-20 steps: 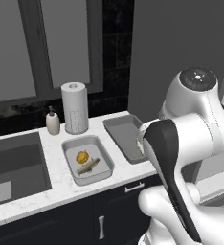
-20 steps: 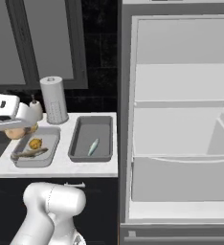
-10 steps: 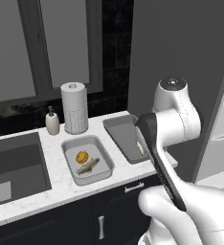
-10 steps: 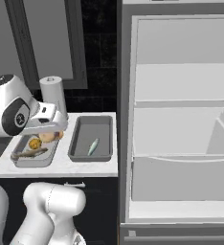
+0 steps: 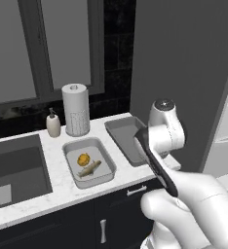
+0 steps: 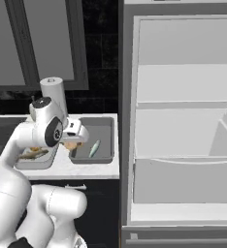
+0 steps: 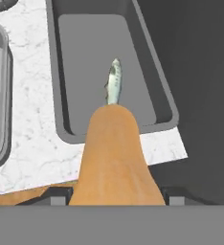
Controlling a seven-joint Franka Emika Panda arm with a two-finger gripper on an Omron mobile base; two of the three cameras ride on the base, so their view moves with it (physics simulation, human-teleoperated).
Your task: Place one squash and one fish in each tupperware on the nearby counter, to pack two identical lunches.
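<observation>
Hand view shows gripper [image 7: 115,198] holding squash [image 7: 115,162] above fish [image 7: 114,86].

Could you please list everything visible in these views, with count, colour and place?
squash: two; orange-tan one held over the counter, yellow one in the lighter tray
fish: two; silvery in the darker tray, brown in the lighter
paper towel roll: one, white, behind trays
soap bottle: one, cream, beside roll
sink: one, grey, left
fridge: one, open, right
hand: one, shut on the squash
</observation>
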